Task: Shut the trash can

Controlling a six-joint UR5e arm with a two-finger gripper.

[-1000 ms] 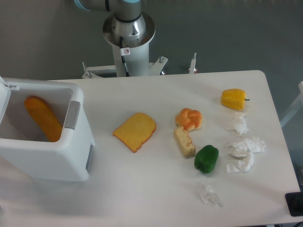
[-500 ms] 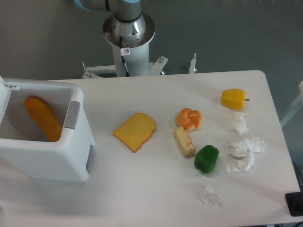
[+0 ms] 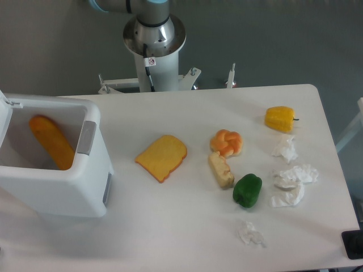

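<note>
The trash can (image 3: 62, 187) is a big white boxy bin at the table's left side, standing open. Its lid (image 3: 3, 116) is swung up at the far left edge of the picture, only partly in view. A grey latch (image 3: 86, 137) sits on the bin's right rim. Inside lies an orange elongated item (image 3: 52, 141). Only the arm's base column (image 3: 153, 45) shows at the top; the gripper is out of view.
On the table lie a yellow toast slice (image 3: 162, 157), an orange braided bun (image 3: 227, 141), a beige piece (image 3: 220, 170), a green pepper (image 3: 247, 190), a yellow pepper (image 3: 280, 118) and several crumpled white papers (image 3: 292, 175). A dark object (image 3: 354, 245) sits at the bottom right corner.
</note>
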